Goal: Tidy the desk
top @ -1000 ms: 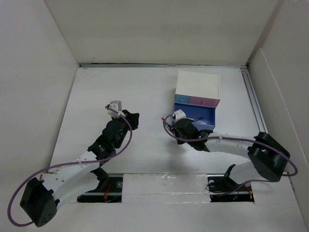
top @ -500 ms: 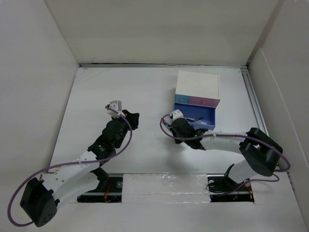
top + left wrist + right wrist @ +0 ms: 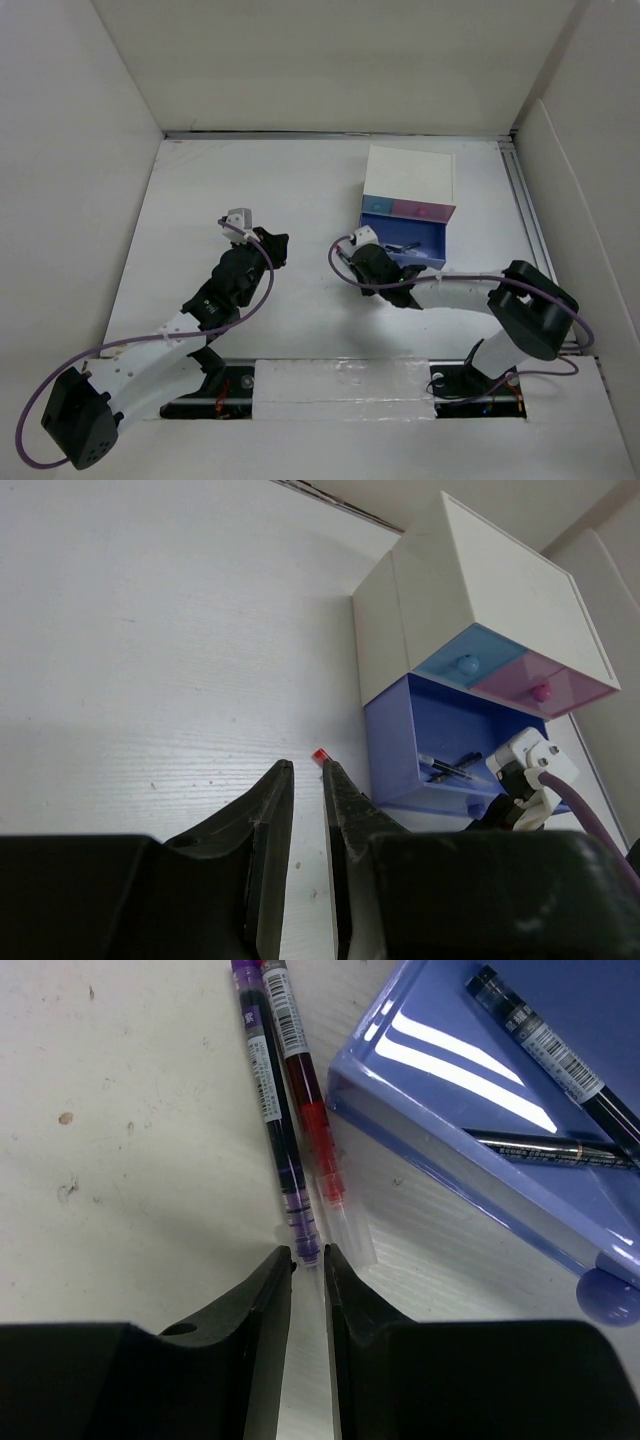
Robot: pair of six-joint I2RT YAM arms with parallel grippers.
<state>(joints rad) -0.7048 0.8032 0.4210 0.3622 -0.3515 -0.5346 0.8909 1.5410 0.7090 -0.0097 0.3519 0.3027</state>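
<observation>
White walls on three sides, and the desk point(image 3: 200, 190) spreads wide beneath both arms, the small drawer box point(image 3: 410, 175) toward its far right. The right gripper point(image 3: 308, 1258) is down at the tail of the purple pen point(image 3: 268, 1100), fingers nearly together (clamped or not, I can't tell), with the red pen point(image 3: 310, 1110) lying right alongside. Best to pinch the purple one alone, lift it over the open blue drawer point(image 3: 470, 1140) lip, and drop it in. The left gripper point(image 3: 306, 780) hovers almost closed, empty.
</observation>
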